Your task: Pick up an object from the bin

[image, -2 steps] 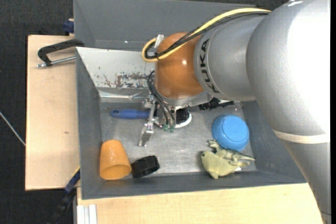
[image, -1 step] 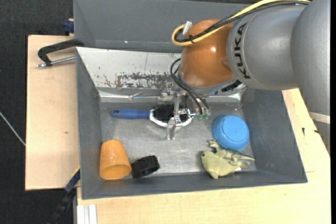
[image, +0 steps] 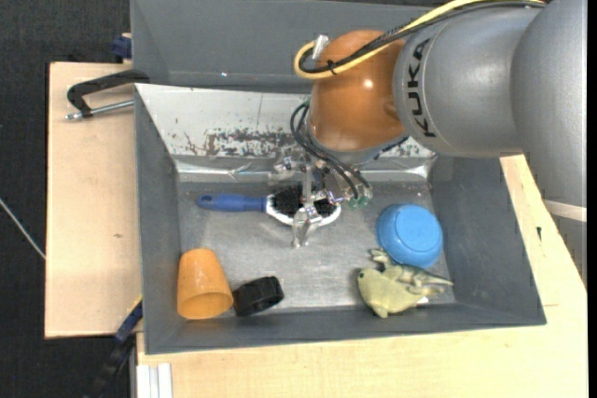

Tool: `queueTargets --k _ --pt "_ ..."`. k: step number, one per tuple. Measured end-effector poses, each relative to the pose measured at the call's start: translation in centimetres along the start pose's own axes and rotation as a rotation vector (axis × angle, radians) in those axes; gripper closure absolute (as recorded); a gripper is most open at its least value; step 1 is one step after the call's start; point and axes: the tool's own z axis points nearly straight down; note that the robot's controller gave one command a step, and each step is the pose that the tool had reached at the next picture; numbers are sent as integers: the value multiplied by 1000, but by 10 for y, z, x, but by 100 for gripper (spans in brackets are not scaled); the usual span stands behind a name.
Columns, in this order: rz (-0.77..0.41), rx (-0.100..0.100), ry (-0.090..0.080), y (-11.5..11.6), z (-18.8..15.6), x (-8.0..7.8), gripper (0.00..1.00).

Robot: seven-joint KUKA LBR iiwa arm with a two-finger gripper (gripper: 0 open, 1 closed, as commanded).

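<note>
The gripper [image: 306,212] hangs low in the middle of the bin [image: 154,228], close to the back wall, under the orange cover [image: 350,102] on the wrist of the arm [image: 485,79], which reaches in from the view's right. Directly beneath it lies the brush [image: 229,202], flat on the bin floor. Its dark head with a pale rim sits right at the gripper, and its blue handle points away towards the view's left. The brush's long axis thus runs left to right, roughly along the back wall, and the gripper is over the head end rather than the handle. The metal parts overlap the brush head so closely that I cannot tell whether the gripper is released, clenched or grasping the head. That relation is what the coming move seems to turn on: a grip taken across the head, square to the long axis, would leave the handle hanging out to one side, so the brush may tip as it lifts. The other things lie well apart from the gripper. An orange cup [image: 203,284] rests on its side in the near left corner with a small black ring [image: 257,295] just beside it. A blue bowl [image: 409,235] sits to the right, and a pale green toy animal [image: 392,289] lies just in front of that bowl.
</note>
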Motion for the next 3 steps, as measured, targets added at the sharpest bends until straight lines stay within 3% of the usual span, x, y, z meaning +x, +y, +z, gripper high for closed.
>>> queueTargets --k 1,2,3 --pt "224 -3 1 -10 27 -4 0" --pt "223 -1 4 -8 25 -5 0" --pt "225 -1 -6 -9 23 -8 100"
